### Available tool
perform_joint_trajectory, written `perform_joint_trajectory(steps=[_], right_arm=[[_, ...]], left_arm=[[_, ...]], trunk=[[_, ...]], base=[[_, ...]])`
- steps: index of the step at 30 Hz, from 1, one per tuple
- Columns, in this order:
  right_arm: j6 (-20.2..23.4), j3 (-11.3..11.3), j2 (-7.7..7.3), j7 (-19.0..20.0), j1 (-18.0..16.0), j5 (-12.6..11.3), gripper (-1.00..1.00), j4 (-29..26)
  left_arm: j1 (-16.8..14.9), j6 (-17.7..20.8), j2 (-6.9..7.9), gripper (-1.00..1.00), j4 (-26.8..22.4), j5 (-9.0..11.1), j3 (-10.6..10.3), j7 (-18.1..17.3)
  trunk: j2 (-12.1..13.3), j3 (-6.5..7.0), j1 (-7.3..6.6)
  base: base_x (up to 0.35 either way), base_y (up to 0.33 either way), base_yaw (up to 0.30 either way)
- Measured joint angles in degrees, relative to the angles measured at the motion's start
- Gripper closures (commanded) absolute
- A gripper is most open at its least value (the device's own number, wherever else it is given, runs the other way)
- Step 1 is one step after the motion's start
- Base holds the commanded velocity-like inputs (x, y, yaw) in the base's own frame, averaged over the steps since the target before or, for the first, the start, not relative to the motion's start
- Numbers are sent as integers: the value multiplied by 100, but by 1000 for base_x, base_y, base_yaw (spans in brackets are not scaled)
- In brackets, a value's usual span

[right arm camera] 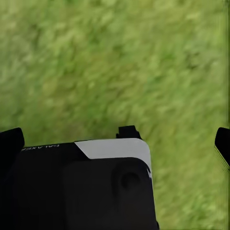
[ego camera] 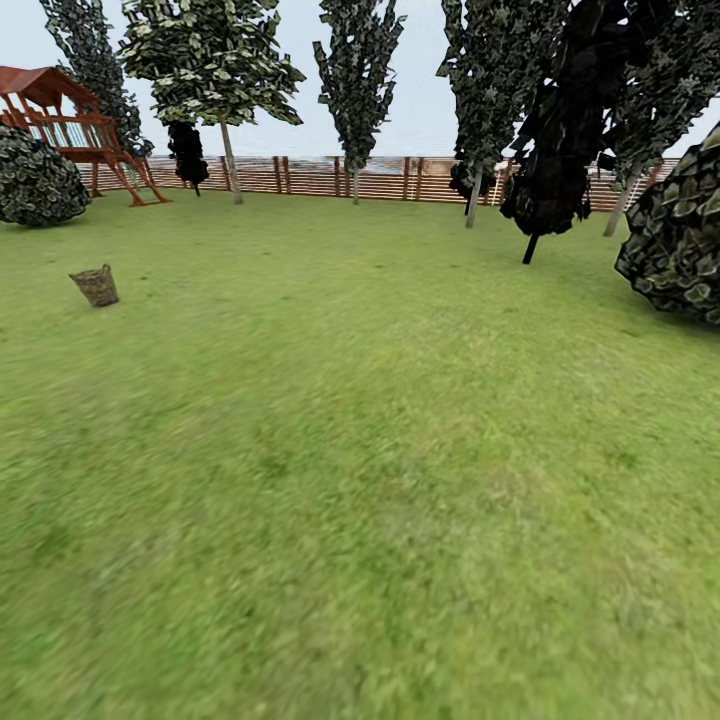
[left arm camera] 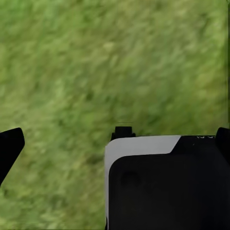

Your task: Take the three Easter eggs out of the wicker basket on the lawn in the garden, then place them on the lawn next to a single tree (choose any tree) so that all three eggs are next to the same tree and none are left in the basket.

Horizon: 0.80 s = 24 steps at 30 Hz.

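Note:
The wicker basket (ego camera: 96, 286) stands small and far off on the lawn (ego camera: 360, 450), at the left in the head view. It is too far away to see inside, and the Easter eggs are hidden. A tree (ego camera: 231, 160) with a pale straight trunk and a light-green crown rises at the back left, by the fence. In the left wrist view my left gripper (left arm camera: 115, 148) hangs open over grass, one black fingertip (left arm camera: 9, 146) at each side of the picture. My right gripper (right arm camera: 115, 148) is open the same way, with nothing between its fingers (right arm camera: 222, 143).
A brown slat fence (ego camera: 380, 178) closes the far side of the garden. A red-brown play tower (ego camera: 70, 125) and a round dark bush (ego camera: 38, 182) stand at the back left. Dark narrow trees (ego camera: 555, 150) and a big bush (ego camera: 680, 235) crowd the right. A black-and-white robot part (left arm camera: 163, 187) lies below each wrist camera.

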Motion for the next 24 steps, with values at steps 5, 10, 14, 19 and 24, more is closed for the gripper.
perform_joint_trajectory(steps=[5, 10, 14, 19, 24], right_arm=[[-3, 3, 3, 0, 0, 7, -100, -3], [10, 2, 8, -3, 0, 9, -100, -3], [21, 2, 9, -6, -1, 5, -100, 2], [30, 2, 9, -8, -2, 4, -100, 2], [32, 2, 9, -8, -2, 3, -100, 1]], left_arm=[[0, 0, 0, -100, 0, 0, 2, 1], [0, 0, 1, -100, 0, 7, 6, 1], [1, -5, 1, -100, -2, 8, 5, 1], [2, -6, 1, -100, -2, 20, 5, 1], [2, -8, 1, -100, -2, 17, 5, 1]], trunk=[[0, 0, 0], [0, 0, 0], [0, 0, 0], [0, 0, 0], [0, 0, 0]], base=[[306, -108, 0], [306, -113, 40], [306, -114, 215], [306, -115, 276], [306, -115, 288]])
